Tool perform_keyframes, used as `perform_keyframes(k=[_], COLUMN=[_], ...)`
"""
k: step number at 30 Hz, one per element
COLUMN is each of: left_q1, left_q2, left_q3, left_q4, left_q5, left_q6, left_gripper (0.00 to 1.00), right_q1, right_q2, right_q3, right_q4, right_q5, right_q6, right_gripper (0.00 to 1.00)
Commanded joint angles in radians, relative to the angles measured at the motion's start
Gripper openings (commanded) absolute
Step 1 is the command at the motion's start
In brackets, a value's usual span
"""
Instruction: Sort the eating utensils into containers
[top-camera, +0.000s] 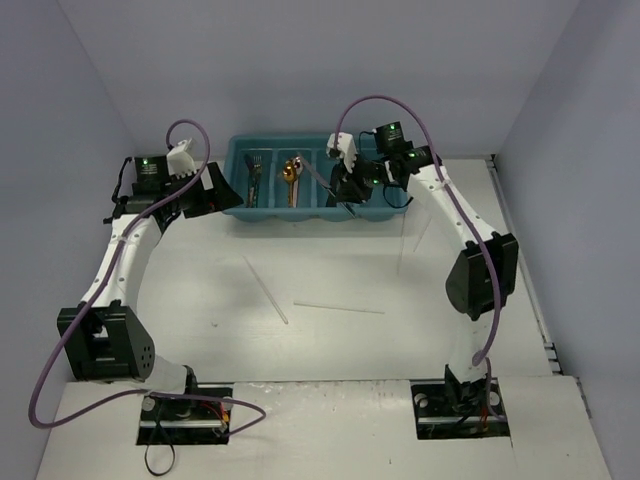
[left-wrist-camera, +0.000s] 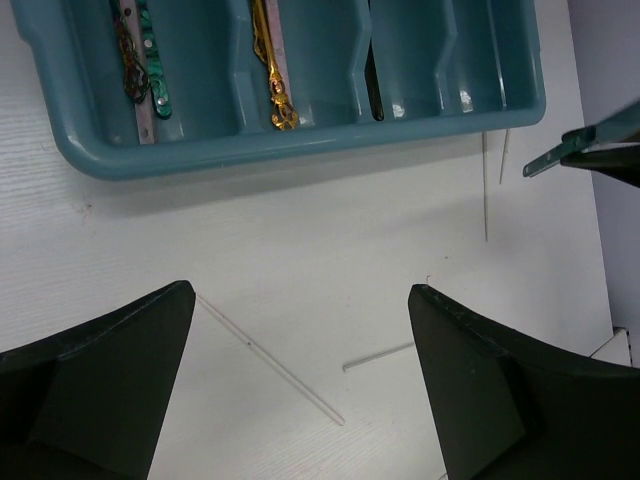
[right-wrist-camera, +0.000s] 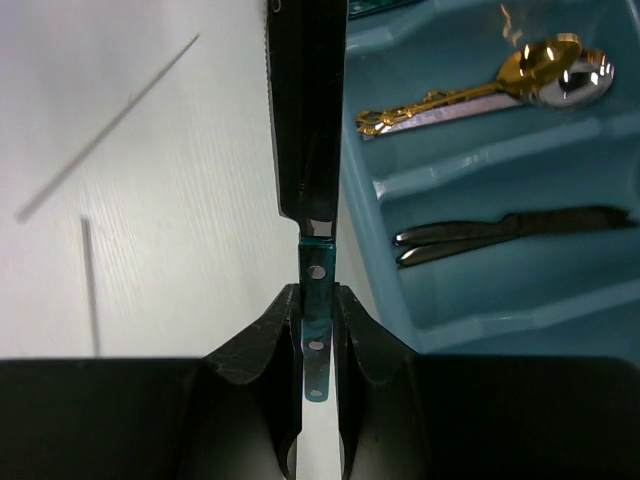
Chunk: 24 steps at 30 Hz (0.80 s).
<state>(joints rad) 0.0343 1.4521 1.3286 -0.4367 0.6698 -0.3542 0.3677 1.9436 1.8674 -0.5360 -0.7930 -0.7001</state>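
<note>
While right jaws clamp a black knife (right-wrist-camera: 308, 120), we see forks (top-camera: 252, 180), spoons (right-wrist-camera: 545, 60), dark knives (right-wrist-camera: 500, 232) in separate tray (left-wrist-camera: 300, 150) compartments; left jaws spread wide, empty.

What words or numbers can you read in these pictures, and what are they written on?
None. No word, number or sign can be read on the teal-blue plastic cutlery tray, the white table, or the black-bladed knife with a teal handle in the right gripper.
</note>
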Motion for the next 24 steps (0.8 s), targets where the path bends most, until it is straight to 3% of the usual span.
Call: perform_keyframes(k=[1, 6, 11, 19, 24], left_q1=[0.012, 0.017, 0.022, 0.026, 0.029], left_q2=[-0.059, -0.077, -0.085, -0.112, -0.132], left_q3=[-0.021, -0.065, -0.101, -0.146, -0.139], left_q4=[0.058, 0.067, 0.079, 0.081, 0.039], left_q5=[0.028, 0.028, 0.03, -0.093, -0.193], left_q6=[-0.023, -0.03, -0.046, -0.146, -0.113], left_gripper=[0.87, 0.87, 0.87, 0.87, 0.87], right_q1=[0.004, 0.0, 0.002, 0.001, -0.001], right_q2=[0.068, 0.104, 0.129, 0.233, 0.277], right_q3=[0.147, 0.169, 0.148, 0.205, 0.212], right_q4=[0.221, 0.383, 0.451, 0.458, 0.457], right_q5=[0.112, 0.28, 0.467, 0.607, 0.605], right_q6=[0.573, 0.852, 1.006, 1.105, 1.078], right_gripper=[0.0, 0.0, 0.0, 0.0, 0.0])
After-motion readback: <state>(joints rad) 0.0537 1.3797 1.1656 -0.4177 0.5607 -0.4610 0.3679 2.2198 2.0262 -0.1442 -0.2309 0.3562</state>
